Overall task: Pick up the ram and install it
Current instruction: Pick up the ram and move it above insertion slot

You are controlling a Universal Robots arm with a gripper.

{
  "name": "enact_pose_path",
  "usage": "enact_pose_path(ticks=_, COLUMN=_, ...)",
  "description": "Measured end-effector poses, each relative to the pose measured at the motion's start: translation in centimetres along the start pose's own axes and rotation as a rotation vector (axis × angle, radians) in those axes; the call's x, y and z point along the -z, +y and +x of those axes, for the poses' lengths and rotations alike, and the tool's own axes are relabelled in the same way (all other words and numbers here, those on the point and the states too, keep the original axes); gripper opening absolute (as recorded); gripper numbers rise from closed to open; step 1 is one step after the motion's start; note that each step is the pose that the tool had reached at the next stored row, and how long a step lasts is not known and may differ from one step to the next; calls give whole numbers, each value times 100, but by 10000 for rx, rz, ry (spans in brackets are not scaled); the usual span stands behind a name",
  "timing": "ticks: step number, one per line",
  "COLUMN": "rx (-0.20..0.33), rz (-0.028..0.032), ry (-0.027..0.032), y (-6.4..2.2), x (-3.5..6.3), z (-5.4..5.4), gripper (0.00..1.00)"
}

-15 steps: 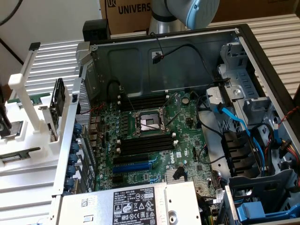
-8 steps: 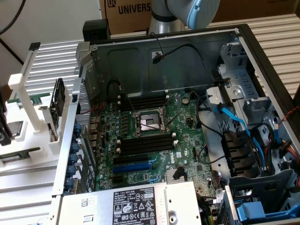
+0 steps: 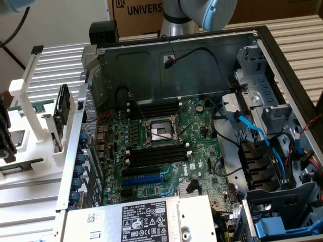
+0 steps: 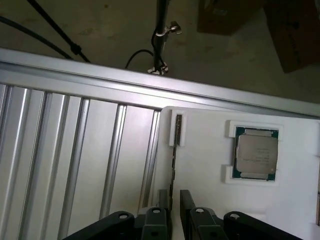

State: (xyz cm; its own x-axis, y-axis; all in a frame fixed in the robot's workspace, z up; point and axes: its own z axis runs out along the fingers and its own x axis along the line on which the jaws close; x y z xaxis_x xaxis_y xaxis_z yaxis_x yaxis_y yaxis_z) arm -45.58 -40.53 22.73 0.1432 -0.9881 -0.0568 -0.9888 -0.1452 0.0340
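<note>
Pre-grasp: gripper (image 4: 175,196) slightly open over the ram (image 4: 174,160), nothing held.
Ram stands on edge in a slotted clip (image 4: 178,131) of the white tray (image 4: 210,200), w/ the processor chip (image 4: 256,154) in the tray's neighbouring pocket. One finger sits each side of the stick, apart from it. To do it well, prob.: centre the stick btwn the fingers, keep them parallel to its length, close on the flat faces w/o nudging the clip, and lift straight out of the tray, no twist.
</note>
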Motion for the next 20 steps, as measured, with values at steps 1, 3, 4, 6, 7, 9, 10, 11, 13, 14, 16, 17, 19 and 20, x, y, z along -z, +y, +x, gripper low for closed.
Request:
enact_pose_path(ticks=1, rx=-2, rz=-32, ry=-8, y=-1, x=1, z=4, gripper=24)
enact_pose_path(ticks=3, rx=-4, rz=-82, ry=-26, y=-13, x=-1, z=21, gripper=24)
enact_pose_path(ticks=4, rx=-6, rz=-119, ry=-35, y=-22, x=-1, z=27, gripper=24)
enact_pose_path(ticks=6, rx=-10, rz=-188, ry=-53, y=-78, x=-5, z=46, gripper=24)
enact_pose_path(ticks=7, rx=-10, rz=-199, ry=-55, y=-101, x=-7, z=50, gripper=24)
enact_pose_path(ticks=9, rx=-11, rz=-226, ry=-58, y=-141, x=-16, z=56, gripper=24)
enact_pose_path(ticks=10, rx=-12, rz=-245, ry=-62, y=-159, x=-23, z=59, gripper=24)
enact_pose_path(ticks=11, rx=-14, rz=-267, ry=-66, y=-172, x=-34, z=61, gripper=24)
enact_pose_path(ticks=13, rx=-15, rz=-297, ry=-71, y=-181, x=-66, z=64, gripper=24)
enact_pose_path(ticks=14, rx=-37, rz=-353, ry=-80, y=-183, x=-106, z=65, gripper=24)
enact_pose_path(ticks=16, rx=-68, rz=-358, ry=-81, y=-184, x=-112, z=62, gripper=24)
enact_pose_path(ticks=17, rx=-81, rz=-356, ry=-83, y=-185, x=-117, z=57, gripper=24)
enact_pose_path(ticks=19, rx=-126, rz=-353, ry=-85, y=-185, x=-135, z=35, gripper=24)
enact_pose_path(ticks=20, rx=-131, rz=-354, ry=-85, y=-182, x=-141, z=32, gripper=24)
